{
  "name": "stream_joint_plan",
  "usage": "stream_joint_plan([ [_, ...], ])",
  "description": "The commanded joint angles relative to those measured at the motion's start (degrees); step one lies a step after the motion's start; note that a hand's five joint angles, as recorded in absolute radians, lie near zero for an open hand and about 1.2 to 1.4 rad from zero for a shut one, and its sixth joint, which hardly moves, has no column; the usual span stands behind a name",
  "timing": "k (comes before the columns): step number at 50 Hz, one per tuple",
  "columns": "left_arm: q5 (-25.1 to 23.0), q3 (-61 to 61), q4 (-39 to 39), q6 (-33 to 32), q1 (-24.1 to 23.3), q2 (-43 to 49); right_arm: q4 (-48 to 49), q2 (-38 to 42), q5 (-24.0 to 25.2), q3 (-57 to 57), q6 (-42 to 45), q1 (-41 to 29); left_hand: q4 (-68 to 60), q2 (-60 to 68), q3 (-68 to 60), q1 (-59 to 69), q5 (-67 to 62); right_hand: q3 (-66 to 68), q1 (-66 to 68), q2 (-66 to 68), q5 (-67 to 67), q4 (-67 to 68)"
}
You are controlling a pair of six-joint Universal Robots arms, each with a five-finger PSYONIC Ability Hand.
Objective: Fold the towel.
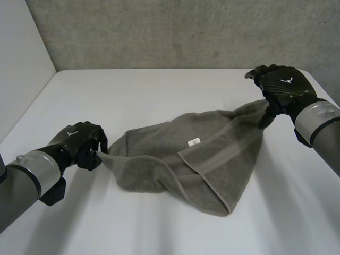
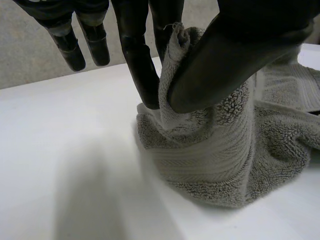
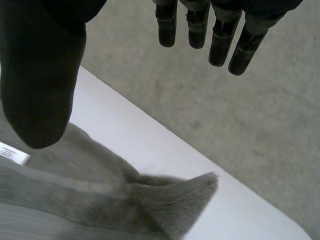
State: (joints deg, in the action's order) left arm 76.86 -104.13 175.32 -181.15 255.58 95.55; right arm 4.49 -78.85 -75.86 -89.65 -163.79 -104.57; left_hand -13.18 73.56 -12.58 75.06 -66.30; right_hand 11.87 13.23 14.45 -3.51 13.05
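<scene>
The grey towel (image 1: 212, 164) lies bunched on the white table (image 1: 159, 90), one corner pinched by the left hand (image 1: 82, 142), the right hand (image 1: 281, 85) unclenched above another corner, so a one-sided pull may drag it crooked.

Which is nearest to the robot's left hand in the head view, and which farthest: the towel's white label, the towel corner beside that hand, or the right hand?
1. Towel corner: pinched by the left hand itself.
2. White label: near the middle of the towel.
3. Right hand: open, far over on the robot's right.
</scene>
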Motion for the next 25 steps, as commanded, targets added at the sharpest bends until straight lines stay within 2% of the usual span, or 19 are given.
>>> stream_joint_plan([
  [1,0.1,-0.9,0.1,-0.3,0.0,-0.3,-0.6,-3.7,5.2,-8.2,10.4,-5.7,3.2,6.4,2.6,4.9,-3.7,-1.9,-3.2,-4.4,3.5,-3.1],
  [4,0.1,-1.1,0.1,-0.3,0.2,-0.3,-0.6,-2.9,6.2,-9.3,15.0,-7.8,3.2,6.4,2.6,4.9,-3.7,-1.9,-3.2,-4.4,3.5,-3.1],
  [6,0.1,-1.3,0.1,-0.3,0.3,-0.3,-1.0,0.9,6.5,-10.3,24.4,-10.6,3.2,6.4,2.6,4.9,-3.7,-1.9,-3.2,-4.4,3.5,-3.1],
  [7,0.1,-1.5,0.1,-0.3,0.5,-0.3,-1.0,0.9,6.5,-10.3,24.5,-10.6,3.2,6.4,2.6,4.9,-3.7,-1.9,-3.2,-4.4,3.5,-3.1],
  [9,0.1,-1.7,0.1,-0.3,0.7,-0.3,-2.0,3.9,6.3,-10.4,33.5,-11.4,3.2,6.4,2.6,4.9,-3.7,-1.9,-3.2,-4.4,3.5,-3.1],
  [12,0.1,-2.0,0.1,-0.3,1.0,-0.4,-2.2,4.8,6.4,-10.4,37.5,-11.5,3.2,6.4,2.6,4.9,-3.7,-1.9,-3.2,-4.4,3.5,-3.1],
  [14,0.1,-2.0,0.1,-0.3,1.1,-0.3,-2.0,6.5,7.4,-10.3,43.6,-11.7,3.2,6.4,2.6,4.9,-3.7,-1.9,-3.2,-4.4,3.5,-3.1],
  [23,0.1,-2.5,1.1,-0.3,1.5,-0.3,-1.3,9.0,10.3,-9.6,54.8,-11.9,3.2,6.4,2.6,4.9,-3.7,-1.9,-2.5,-3.7,2.8,-3.1],
  [25,0.1,-2.6,1.3,-0.3,1.5,-0.2,-1.3,9.9,12.0,-9.6,58.1,-12.1,3.2,6.4,2.6,4.9,-3.7,-1.9,6.4,5.2,-6.1,-3.1],
])
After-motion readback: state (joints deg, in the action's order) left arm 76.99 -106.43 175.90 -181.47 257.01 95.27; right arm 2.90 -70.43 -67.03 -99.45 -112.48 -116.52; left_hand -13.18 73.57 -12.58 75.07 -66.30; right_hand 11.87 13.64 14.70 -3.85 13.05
